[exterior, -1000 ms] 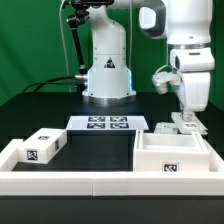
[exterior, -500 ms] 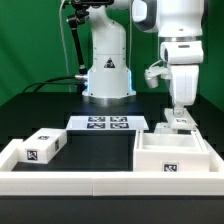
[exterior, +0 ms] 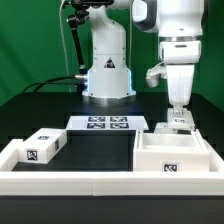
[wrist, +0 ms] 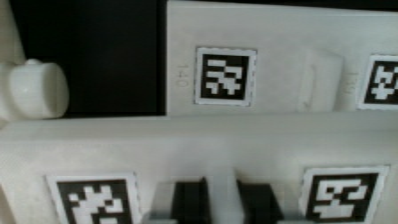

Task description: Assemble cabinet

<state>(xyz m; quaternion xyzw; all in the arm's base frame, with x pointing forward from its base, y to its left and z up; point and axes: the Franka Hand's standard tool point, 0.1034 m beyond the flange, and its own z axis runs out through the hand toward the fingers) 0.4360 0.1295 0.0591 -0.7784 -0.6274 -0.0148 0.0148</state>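
Note:
The cabinet lies in loose white parts. An open white box (exterior: pixel 150 160) with a tag stands at the exterior view's right. A small tagged white part (exterior: pixel 176 126) lies just behind it. A white tagged block (exterior: pixel 40 146) lies at the left. My gripper (exterior: pixel 177 105) hangs upright just above the small part, with its fingers close together and a thin white piece between them. In the wrist view my gripper (wrist: pixel 222 202) is over a white part (wrist: pixel 196 150) with two tags. Beyond it lies another tagged white part (wrist: pixel 285 60), and a rounded white knob (wrist: pixel 36 88) beside that.
The marker board (exterior: pixel 108 123) lies flat in the middle, in front of the white robot base (exterior: pixel 108 75). A low white ledge (exterior: pixel 90 185) runs along the front. The tabletop is black, with a green backdrop behind.
My arm has shifted a little toward the exterior view's left and straightened from a tilt to upright over the small part. The white part in my gripper has moved with it; the other parts have not moved.

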